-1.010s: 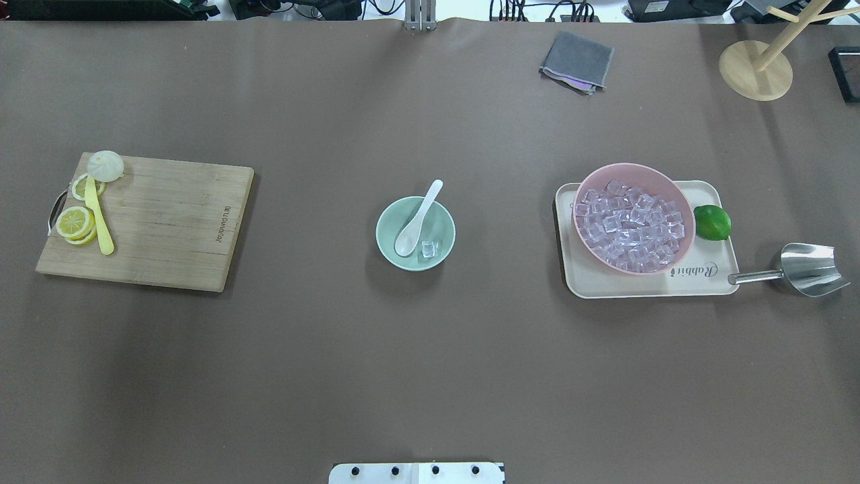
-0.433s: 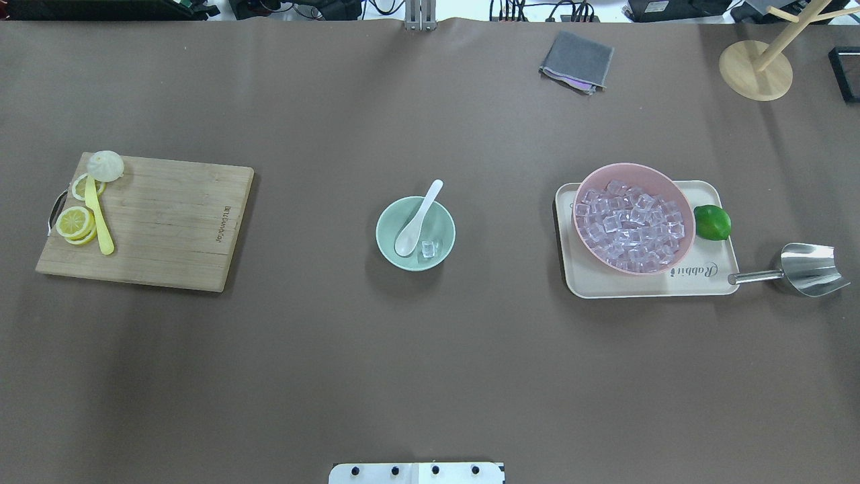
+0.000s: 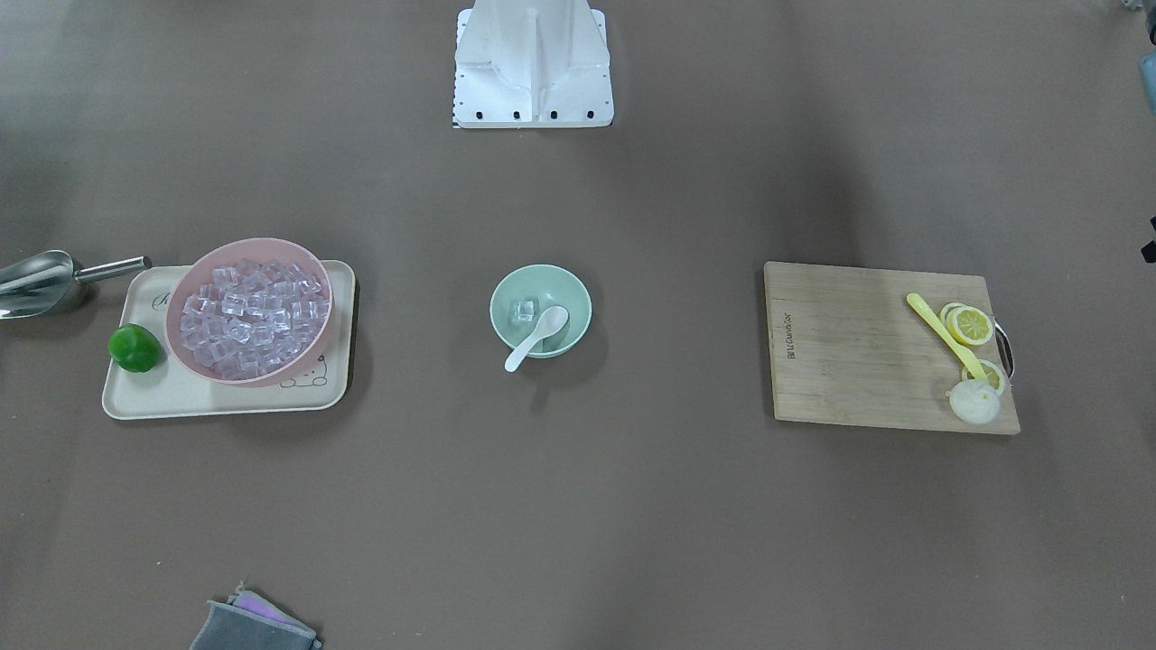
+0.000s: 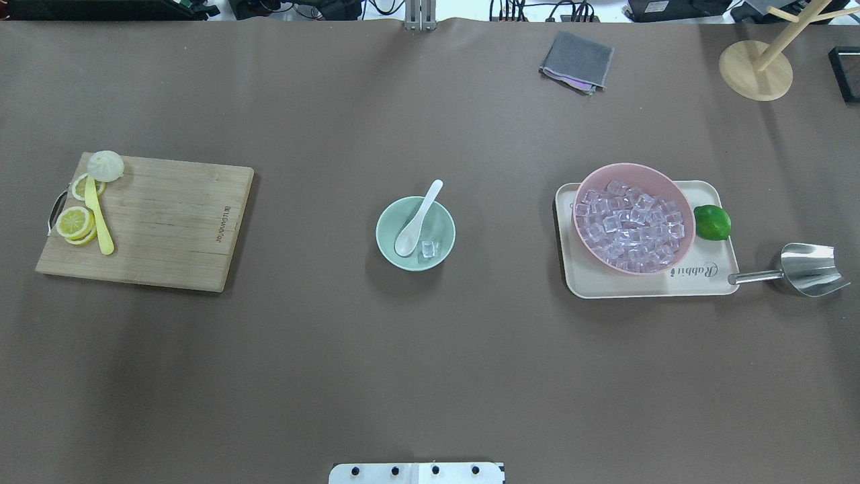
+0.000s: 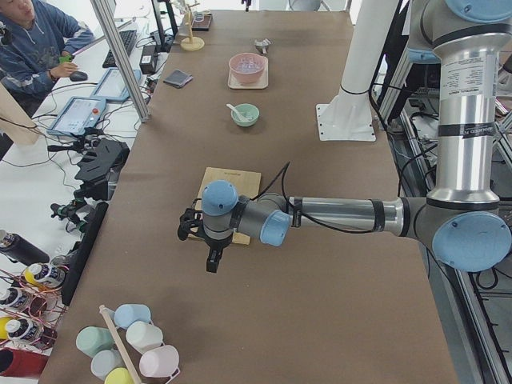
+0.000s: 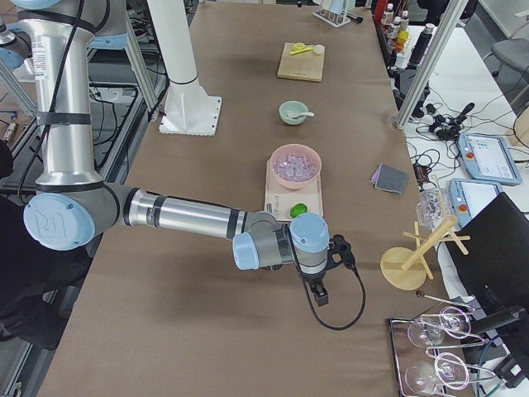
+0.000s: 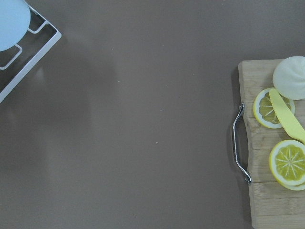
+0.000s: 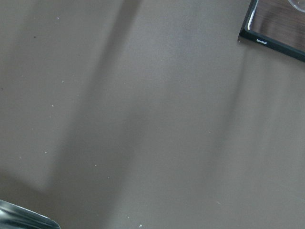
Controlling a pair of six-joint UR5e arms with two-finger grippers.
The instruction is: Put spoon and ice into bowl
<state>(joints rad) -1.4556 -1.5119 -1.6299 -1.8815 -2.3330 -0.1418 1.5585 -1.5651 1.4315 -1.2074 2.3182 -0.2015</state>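
Observation:
The pale mint-green bowl (image 4: 392, 220) stands at the table's middle and also shows in the front-facing view (image 3: 571, 296). The white spoon (image 4: 418, 218) lies in it, scoop down inside, handle resting on the far rim and sticking out. One clear ice cube (image 4: 428, 249) sits in the bowl beside the scoop. My left gripper (image 5: 212, 260) hangs over the table's left end, beyond the cutting board. My right gripper (image 6: 321, 295) hangs over the right end, past the tray. Both show only in side views, so I cannot tell whether they are open or shut.
A pink bowl (image 4: 682, 196) full of ice cubes and a lime (image 4: 712, 222) sit on a beige tray (image 4: 699, 284). A metal scoop (image 4: 809, 269) lies right of it. A cutting board (image 4: 168, 222) with lemon slices and a yellow utensil is at left. A grey cloth (image 4: 578, 60) and a wooden stand (image 4: 754, 70) are at the far edge.

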